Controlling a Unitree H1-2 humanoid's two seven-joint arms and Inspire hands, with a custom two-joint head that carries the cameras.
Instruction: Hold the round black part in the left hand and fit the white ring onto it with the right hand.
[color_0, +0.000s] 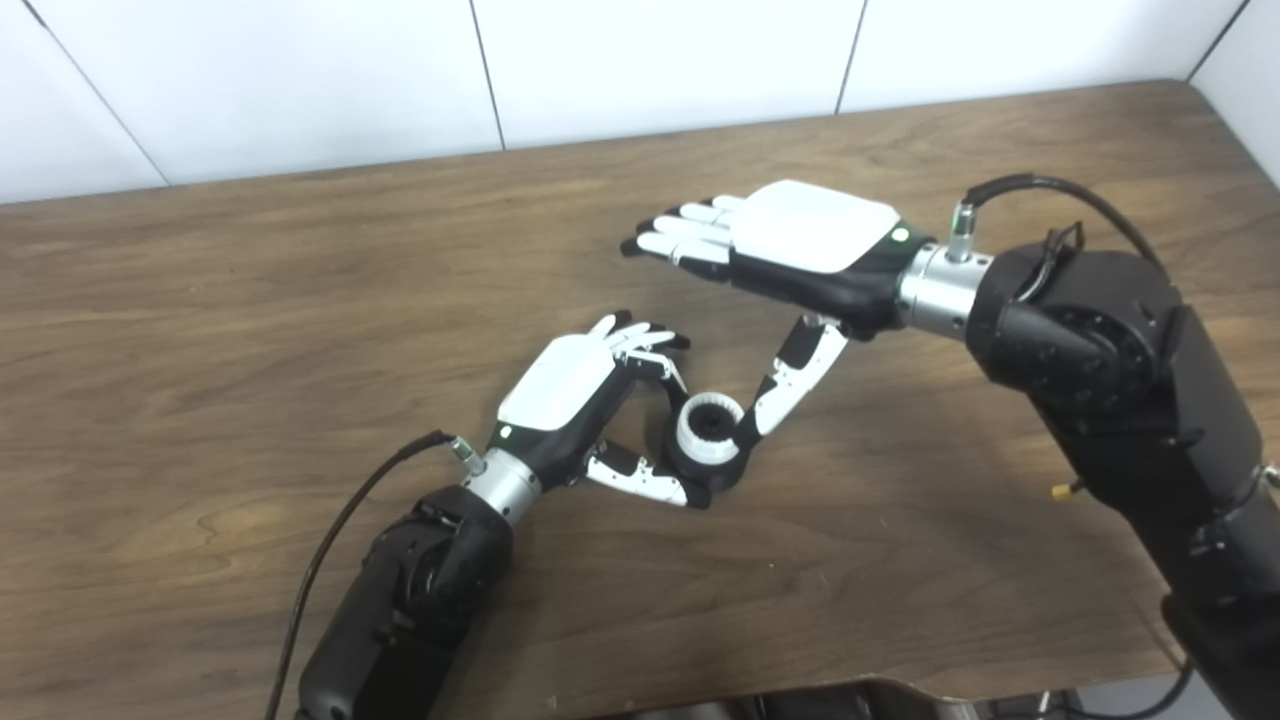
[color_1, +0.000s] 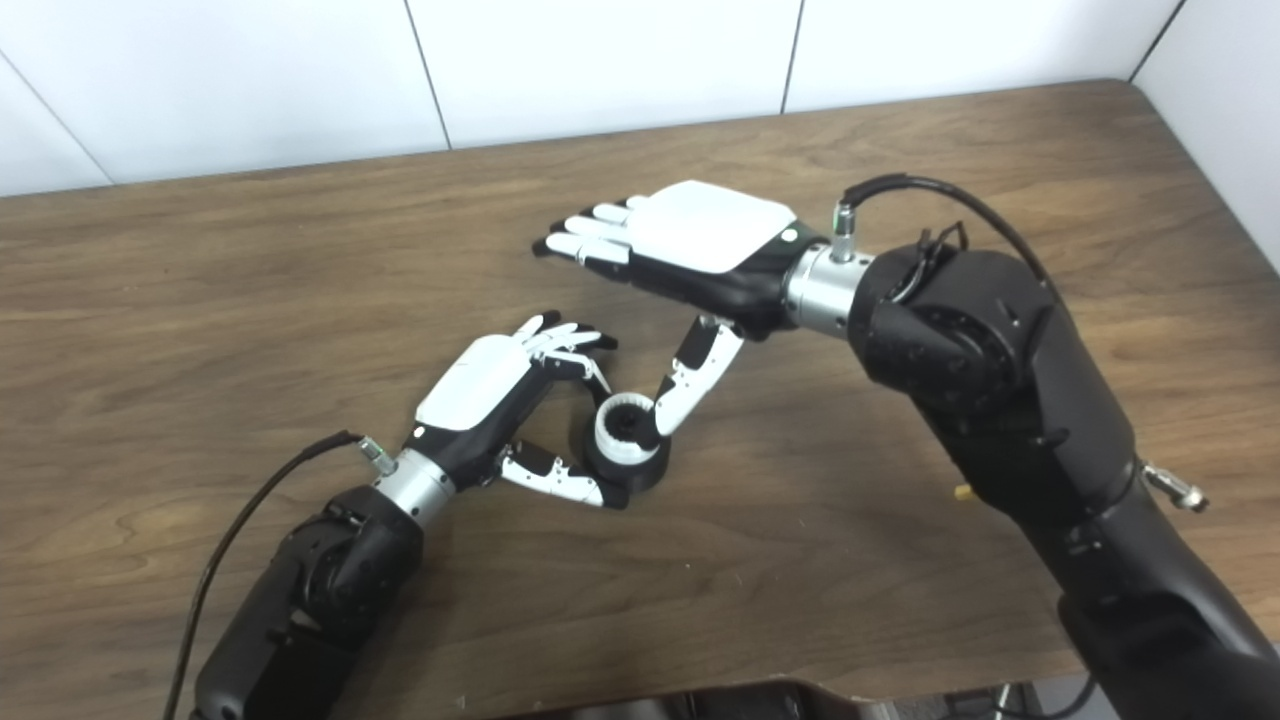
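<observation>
Wooden tabletop (color_0: 250, 330) | my left hand (color_0: 570, 385) grips black part (color_0: 712, 468) | ring (color_0: 708, 425) seated on top | my right hand (color_0: 790, 240) spread, thumb beside ring | next: probably press it home

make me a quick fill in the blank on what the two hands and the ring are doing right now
1. The white ring sits on top of the round ____ part.
2. The left hand holds that part between its thumb and ____.
3. The right hand has its fingers stretched out flat; only its ____ reaches down to the ring.
4. Everything rests on a ____ table.

Missing words: black; fingers; thumb; wooden
</observation>
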